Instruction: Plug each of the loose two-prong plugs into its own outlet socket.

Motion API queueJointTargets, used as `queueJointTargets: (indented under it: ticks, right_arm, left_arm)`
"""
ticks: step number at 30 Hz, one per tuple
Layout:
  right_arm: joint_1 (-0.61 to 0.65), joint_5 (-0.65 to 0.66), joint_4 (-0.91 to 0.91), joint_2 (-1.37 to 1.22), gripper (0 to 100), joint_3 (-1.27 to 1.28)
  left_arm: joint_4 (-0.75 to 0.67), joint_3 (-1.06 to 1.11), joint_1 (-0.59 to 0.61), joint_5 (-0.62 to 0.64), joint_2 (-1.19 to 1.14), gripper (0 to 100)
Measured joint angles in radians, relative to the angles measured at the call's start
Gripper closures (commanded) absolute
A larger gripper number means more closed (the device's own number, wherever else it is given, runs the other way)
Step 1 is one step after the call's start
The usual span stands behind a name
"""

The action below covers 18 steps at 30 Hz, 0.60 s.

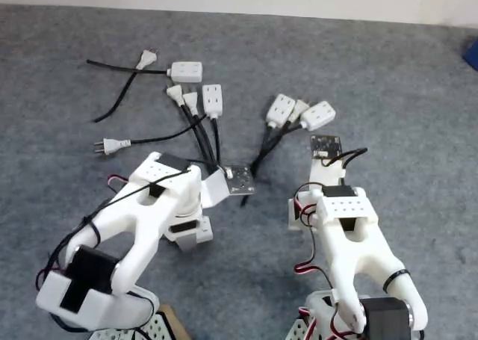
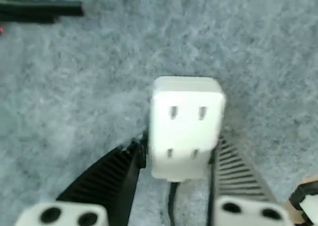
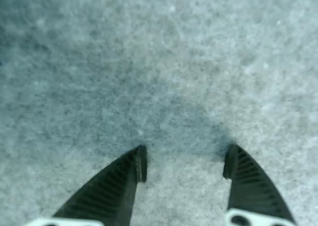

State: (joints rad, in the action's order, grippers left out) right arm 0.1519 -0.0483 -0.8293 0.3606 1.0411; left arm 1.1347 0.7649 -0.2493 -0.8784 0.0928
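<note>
A white outlet socket (image 2: 186, 124) with two pairs of slots sits between the black fingers of my left gripper (image 2: 179, 149), which is closing on its sides; its black cord runs back toward the wrist. My right gripper (image 3: 184, 161) hangs open over bare grey carpet. In the high view, a loose two-prong plug (image 1: 104, 146) lies at the left and another plug (image 1: 148, 57) lies at the back beside a white socket (image 1: 187, 72). A socket (image 1: 213, 97) with two plugs (image 1: 183, 97) lies mid-back. Two more sockets (image 1: 280, 110) (image 1: 317, 116) lie right of centre.
Black cords (image 1: 205, 142) fan out from under the left arm (image 1: 160, 194). More cords (image 1: 265, 149) run between the two arms. The right arm (image 1: 340, 213) stands at the front right. A blue object (image 1: 472, 54) sits at the right edge.
</note>
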Motion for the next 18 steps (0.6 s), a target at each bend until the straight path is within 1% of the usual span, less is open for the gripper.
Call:
queueJointTargets:
  ticks: [1, 8, 12, 15, 18]
  right_arm:
    - [0.0, 0.0, 0.0, 0.0, 74.2, 0.0]
    - [0.0, 0.0, 0.0, 0.0, 74.2, 0.0]
    - [0.0, 0.0, 0.0, 0.0, 74.2, 0.0]
    - [0.0, 0.0, 0.0, 0.0, 74.2, 0.0]
    - [0.0, 0.0, 0.0, 0.0, 74.2, 0.0]
  left_arm:
    - [-0.003, -0.003, -0.008, 0.0, -0.009, 99]
    - [-0.003, -0.112, -0.028, 0.0, -0.021, 100]
    - [0.04, -0.166, -0.103, 0.0, -0.025, 100]
    - [0.046, -0.176, -0.166, 0.0, -0.028, 100]
    - [0.049, -0.183, -0.196, 0.031, -0.052, 100]
